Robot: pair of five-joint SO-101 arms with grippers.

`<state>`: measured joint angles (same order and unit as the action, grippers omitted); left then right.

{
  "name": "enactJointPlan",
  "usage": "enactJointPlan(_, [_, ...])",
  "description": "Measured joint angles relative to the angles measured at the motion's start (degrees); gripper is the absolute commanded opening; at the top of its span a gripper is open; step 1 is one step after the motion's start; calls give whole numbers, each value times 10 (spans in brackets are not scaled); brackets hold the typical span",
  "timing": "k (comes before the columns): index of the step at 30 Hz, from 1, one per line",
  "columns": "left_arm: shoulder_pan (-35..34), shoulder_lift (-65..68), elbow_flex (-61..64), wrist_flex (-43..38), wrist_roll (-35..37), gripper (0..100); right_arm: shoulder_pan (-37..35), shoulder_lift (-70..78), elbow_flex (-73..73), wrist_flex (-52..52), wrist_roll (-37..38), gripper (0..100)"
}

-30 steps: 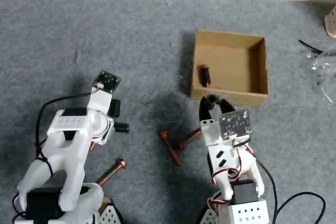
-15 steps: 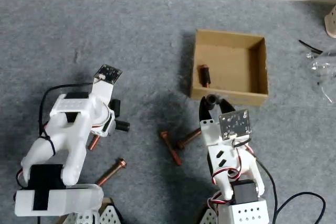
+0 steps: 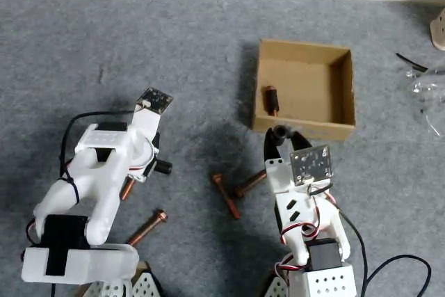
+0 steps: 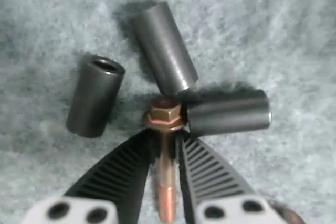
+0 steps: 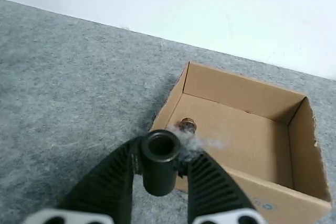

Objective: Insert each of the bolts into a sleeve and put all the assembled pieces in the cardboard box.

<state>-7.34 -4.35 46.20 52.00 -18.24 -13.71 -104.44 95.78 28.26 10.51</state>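
Bolt (image 3: 148, 227) is lying loose nearest the arm bases, at about 7 o'clock on the table (image 3: 83, 33). Just past it, the left claw (image 4: 167, 137) is pinching a second bolt (image 4: 167, 187) by the shank. Its hex head is leading and sitting among three sleeves (image 4: 96, 95), close against two of them.

Over the last second the left arm (image 3: 104, 172) has been swinging toward 1 o'clock, its wrist sliding in toward the table's middle. The right arm is keeping still.

At the centre, two more bolts (image 3: 226, 196) are lying in a V, their ends near or touching. Beyond them, toward 12 o'clock, the right claw (image 5: 160, 153) is gripping a sleeve (image 5: 159, 174). Its open bore is facing the wrist camera, and it is hanging right at the near wall of the box (image 5: 247, 98). Farthest off, one assembled piece (image 5: 186, 125) is resting inside the box at its 9 o'clock side.

To my reading, the left arm is finishing its pick and starting to bring the bolt over to the waiting sleeve. Because the head is leading, the shank tip is probably going to need turning toward the bore. With one piece boxed and three bolts lying loose, most of the job is remaining.
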Motion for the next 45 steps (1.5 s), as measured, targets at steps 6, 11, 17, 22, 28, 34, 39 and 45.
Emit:
enactJointPlan(6, [7,-95,81,-37,-27,5,0,0,0,0,0,5])
enactJointPlan(11, [26,-255,169,-85,-29,5,0,0,0,0,0,5])
enactJointPlan(17, [46,-478,229,-135,-31,6,0,0,0,0,0,5])
enactJointPlan(22, [50,-644,298,-212,-26,6,0,0,0,0,0,5])
enactJointPlan(28, [53,-796,430,-350,87,6,0,0,0,0,0,5])
enactJointPlan(34, [53,-909,500,-455,142,7,0,0,0,0,0,5])
enactJointPlan(39, [55,-939,500,-401,145,7,0,0,0,0,0,5])
enactJointPlan(45, [103,-943,500,-375,175,6,-4,0,0,0,0,5])
